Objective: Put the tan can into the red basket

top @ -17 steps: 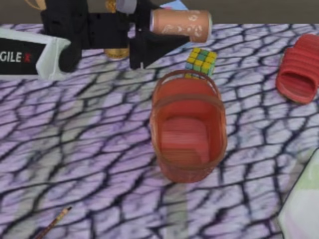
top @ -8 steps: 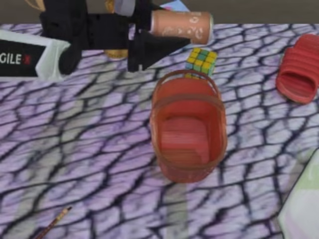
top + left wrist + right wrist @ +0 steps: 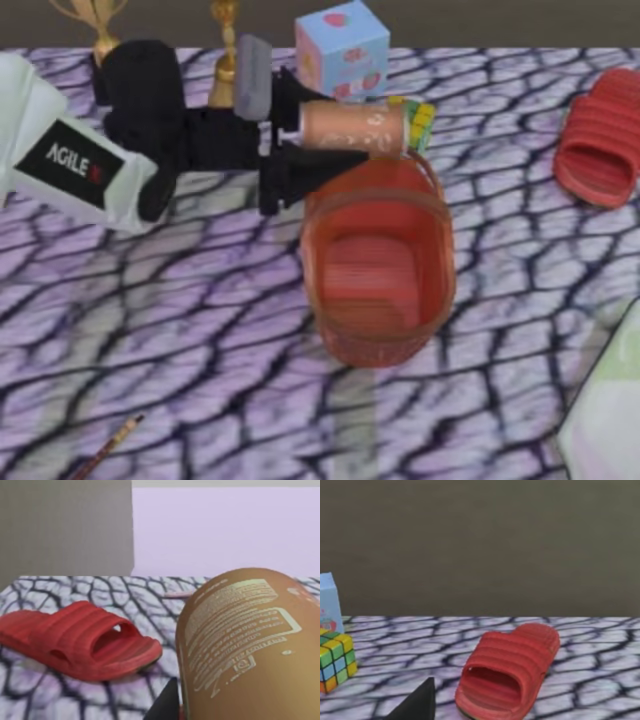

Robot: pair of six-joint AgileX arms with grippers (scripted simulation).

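Note:
The tan can (image 3: 352,128) lies on its side in the air, held at its left end by my left gripper (image 3: 318,136), which is shut on it. It hangs just over the far rim of the red basket (image 3: 378,330), an oval smooth basket with an arched handle (image 3: 375,200) in the middle of the table. In the left wrist view the tan can (image 3: 245,650) fills the lower right of the frame beside one black fingertip (image 3: 167,705). My right arm (image 3: 605,410) is parked at the near right corner; one black fingertip (image 3: 417,705) shows with nothing against it.
A red slipper (image 3: 600,135) lies at the far right. A colour cube (image 3: 424,116) sits behind the basket, partly hidden by the can. A blue carton (image 3: 342,45) and two gold trophies (image 3: 224,50) stand at the far edge. A pencil (image 3: 105,450) lies near left.
My left arm has swung nearer and lower with the can, from the far edge to over the basket's far rim. The carton and trophies behind it are now uncovered.

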